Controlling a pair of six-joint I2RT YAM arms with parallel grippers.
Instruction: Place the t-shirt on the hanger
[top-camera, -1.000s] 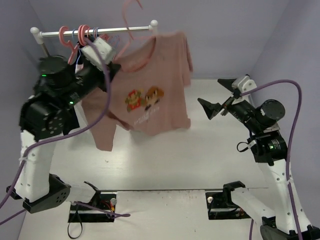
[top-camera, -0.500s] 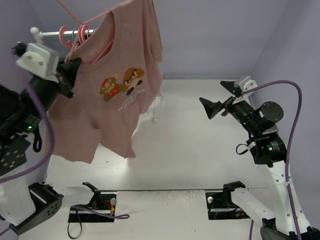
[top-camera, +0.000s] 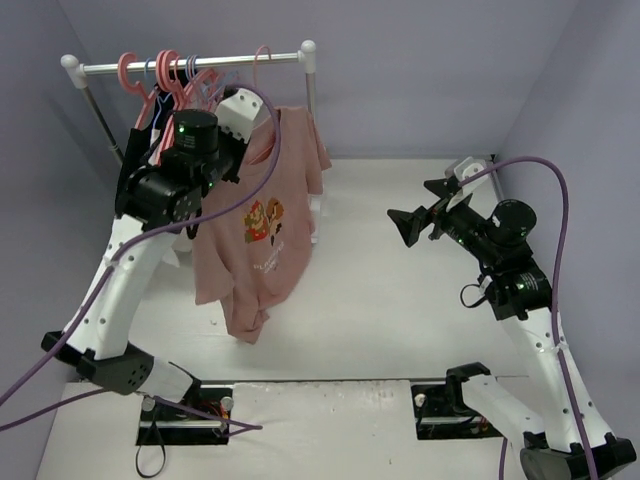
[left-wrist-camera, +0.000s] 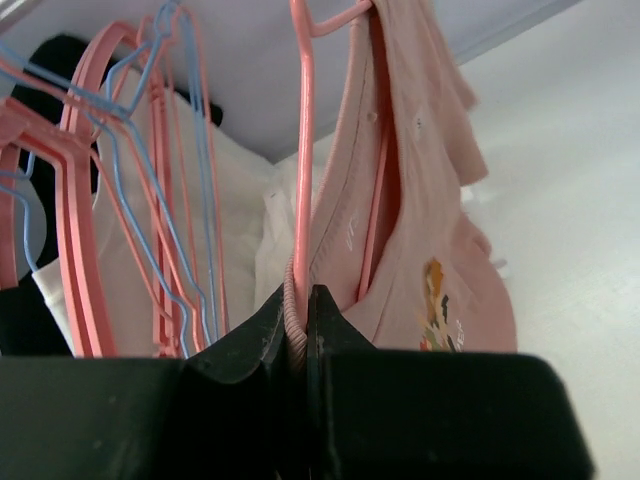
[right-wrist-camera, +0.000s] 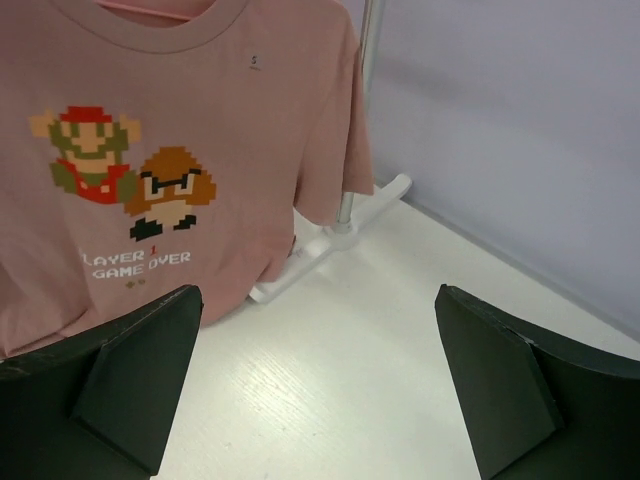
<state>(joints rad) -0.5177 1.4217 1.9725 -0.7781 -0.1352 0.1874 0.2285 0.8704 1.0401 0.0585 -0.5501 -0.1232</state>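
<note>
Since the t-shirt (top-camera: 262, 235) already hangs on the hanger (left-wrist-camera: 303, 150), w/ the left tool (left-wrist-camera: 297, 312) clamped on the hanger's rod by the collar, job looks near done. Hook is up at the rail (top-camera: 190, 66); can't tell if it bears on it. Next: seat hook, then let go gently. Right tool (right-wrist-camera: 315, 375) is spread wide, holding nothing, over the worktop (top-camera: 400, 300), apart from the shirt. Coral hangers (left-wrist-camera: 85, 200), blue hangers (left-wrist-camera: 120, 190) & white garment (left-wrist-camera: 245, 235) crowd just beside: snag risk.
</note>
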